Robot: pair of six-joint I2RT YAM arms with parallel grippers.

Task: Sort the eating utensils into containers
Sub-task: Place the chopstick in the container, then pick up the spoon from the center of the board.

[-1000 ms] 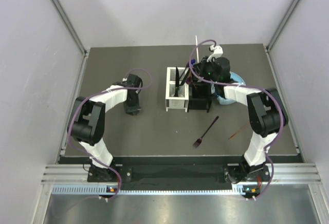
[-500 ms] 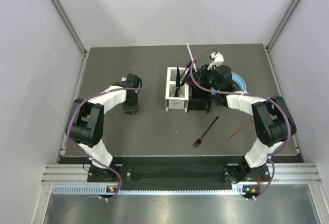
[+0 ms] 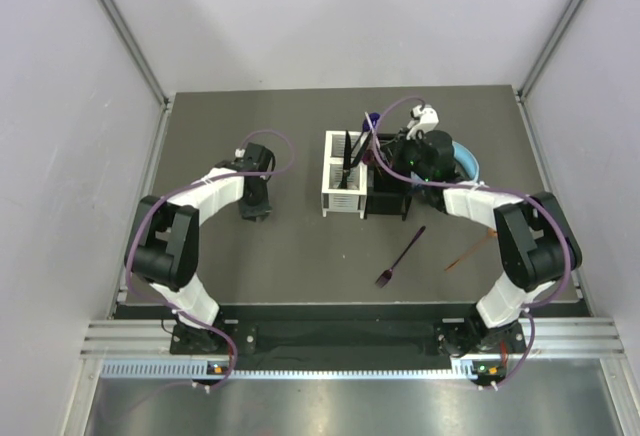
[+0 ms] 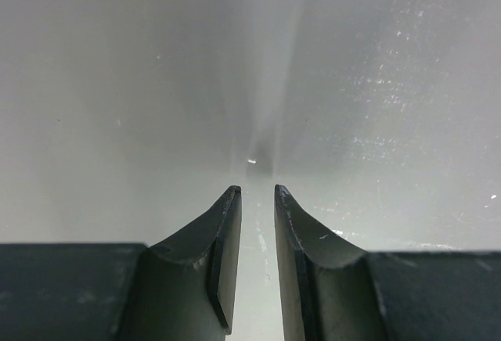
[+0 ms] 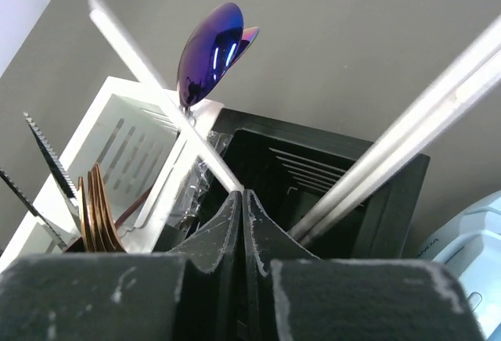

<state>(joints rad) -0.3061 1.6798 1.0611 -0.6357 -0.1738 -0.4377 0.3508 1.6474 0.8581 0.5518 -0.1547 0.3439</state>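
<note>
My right gripper (image 3: 398, 156) (image 5: 242, 192) is over the black caddy (image 3: 388, 194) (image 5: 391, 200), shut on a pale white stick (image 5: 156, 52) that slants up and left from the jaw tips. An iridescent purple-blue spoon (image 3: 372, 118) (image 5: 211, 48) stands in the caddy area, and two more pale sticks (image 5: 407, 126) lean in the black caddy. The white caddy (image 3: 342, 196) (image 5: 117, 130) holds copper fork tines (image 5: 98, 216) and a dark serrated knife (image 5: 47, 161). A purple fork (image 3: 400, 254) and a brown stick (image 3: 466, 253) lie on the table. My left gripper (image 3: 257, 211) (image 4: 257, 188) is narrowly open and empty, left of the caddies.
A light-blue object lies to the right of the black caddy, beside my right arm. Grey walls close in the dark table (image 3: 250, 136) on three sides. The left wrist view shows only a pale blank surface.
The white stick that stood tall above the black caddy has come down with my right gripper, and its top now sticks out less beyond the caddy. The left arm has barely moved.
</note>
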